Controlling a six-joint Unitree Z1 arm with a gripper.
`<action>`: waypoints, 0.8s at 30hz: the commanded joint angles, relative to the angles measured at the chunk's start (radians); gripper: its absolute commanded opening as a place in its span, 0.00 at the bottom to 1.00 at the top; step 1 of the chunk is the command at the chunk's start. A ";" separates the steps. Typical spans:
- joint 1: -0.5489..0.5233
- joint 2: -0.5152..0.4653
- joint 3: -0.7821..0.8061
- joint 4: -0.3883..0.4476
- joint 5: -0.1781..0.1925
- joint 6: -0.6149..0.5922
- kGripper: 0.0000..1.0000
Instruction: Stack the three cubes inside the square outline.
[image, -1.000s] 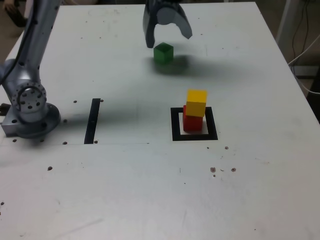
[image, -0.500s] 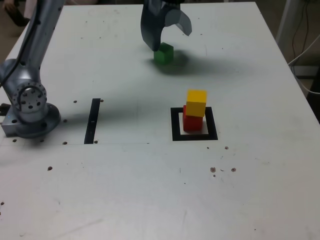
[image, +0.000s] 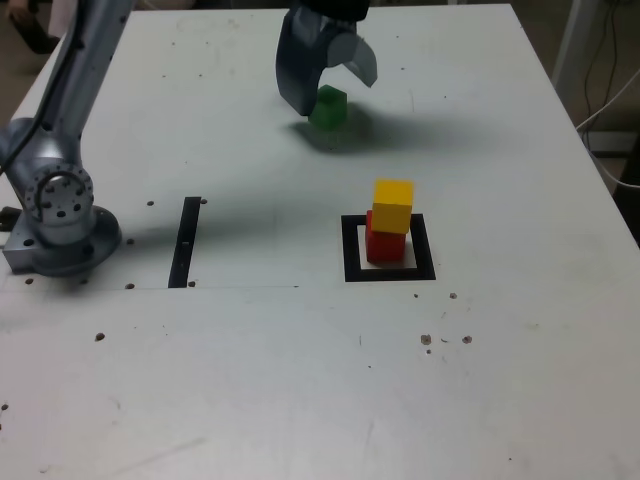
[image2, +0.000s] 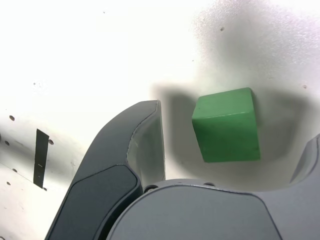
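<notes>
The green cube (image: 328, 108) rests on the white table at the far side, and in the wrist view the green cube (image2: 227, 125) lies between my two fingers without touching either. My gripper (image: 331, 96) is open, still just above it. One dark finger (image2: 145, 140) appears beside the cube and the other finger shows only at the picture's edge. Nearer the front, the yellow cube (image: 393, 205) sits on the red cube (image: 384, 246), slightly offset, inside the square outline (image: 351, 250).
A straight black tape strip (image: 185, 240) lies to the exterior view's left of the outline, and the strip (image2: 41, 157) also shows in the wrist view. The arm's base (image: 60, 215) stands at the left edge. Cables hang off the table's right side.
My gripper has come down closer to the green cube, still above it, staying open. The cubes have not moved.
</notes>
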 joint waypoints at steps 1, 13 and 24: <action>0.000 0.017 -0.003 -0.003 -0.004 0.002 0.98; 0.012 0.052 -0.024 0.007 -0.030 0.005 0.66; 0.013 0.049 -0.011 -0.004 -0.035 0.010 0.27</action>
